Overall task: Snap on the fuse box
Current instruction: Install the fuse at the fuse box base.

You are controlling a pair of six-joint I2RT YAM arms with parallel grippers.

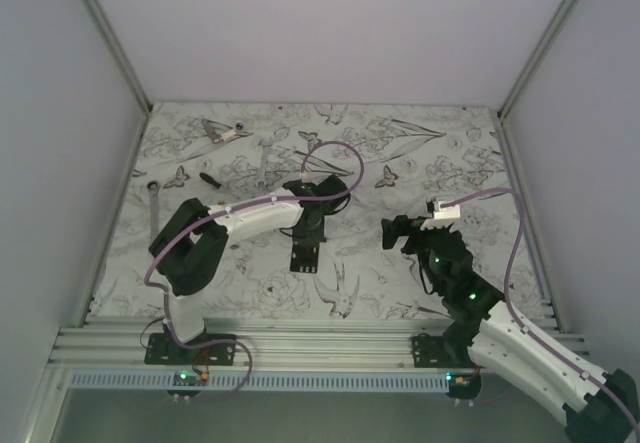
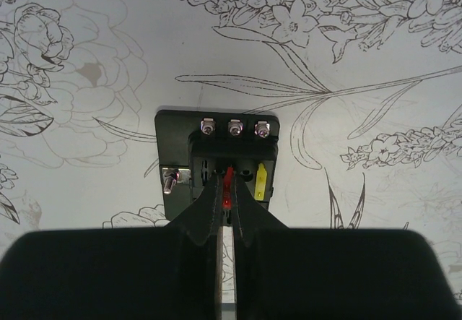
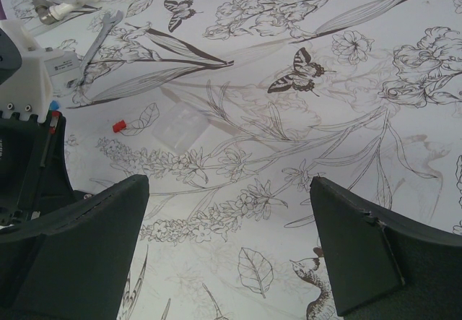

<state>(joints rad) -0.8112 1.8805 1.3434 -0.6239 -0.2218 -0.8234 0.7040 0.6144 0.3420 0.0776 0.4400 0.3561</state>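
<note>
Black fuse box (image 2: 231,150) lies flat on floral table (image 2: 375,60), near centre. Over it, left gripper (image 2: 227,183), fingers almost together, pinching what looks like a red fuse (image 2: 229,193). Well apart, right gripper (image 3: 229,186), fingers spread wide, empty.

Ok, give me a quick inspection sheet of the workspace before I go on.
Surface: floral-print cloth, flat.
Job's things: fuse box flat on cloth, under left arm.
Clutter: centre wrench, left-edge wrench, clear plastic square, loose red piece.
Grippers: left gripper pinches red fuse at the box; right gripper open, empty.
Cables: purple cables loop along both arms.
Surroundings: white walls, aluminium rail at near edge.
</note>
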